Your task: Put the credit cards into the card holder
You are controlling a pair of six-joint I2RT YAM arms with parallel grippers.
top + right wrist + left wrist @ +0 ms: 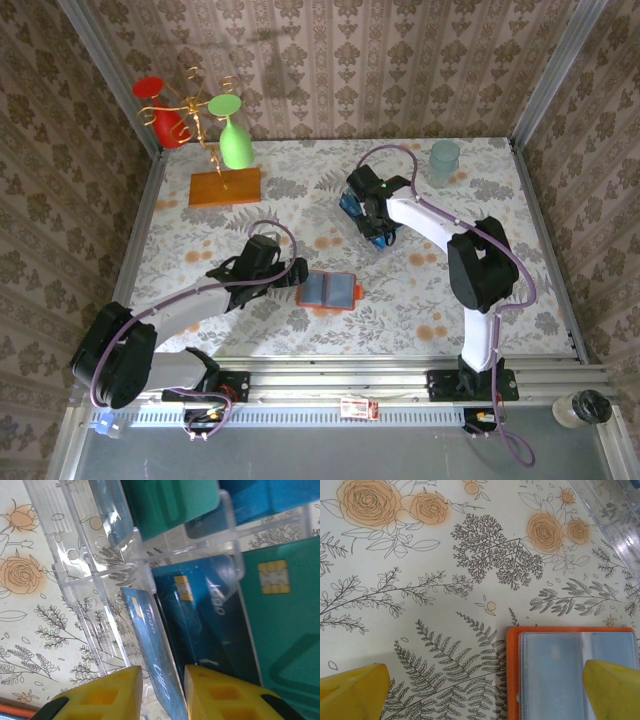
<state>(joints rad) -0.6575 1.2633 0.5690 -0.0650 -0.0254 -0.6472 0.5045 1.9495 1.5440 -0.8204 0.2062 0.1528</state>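
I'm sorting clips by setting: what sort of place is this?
Likely a staged robot test booth: two white-and-black robot arms bolted to a grey metal rail, with patterned wallpaper panels boxing in the floral-cloth table.

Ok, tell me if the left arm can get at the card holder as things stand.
Probably yes: the left pincer hangs open above the left edge of the card holder, and nothing lies between them.

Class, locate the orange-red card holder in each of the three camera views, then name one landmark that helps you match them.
Top external: the card holder lies open just below the picture's centre.
Left wrist: lower right corner, grey-blue inside facing up.
Right wrist: an orange sliver at bottom left may be its edge.
Shared landmark: the clear tray, top right in left wrist, across right wrist.
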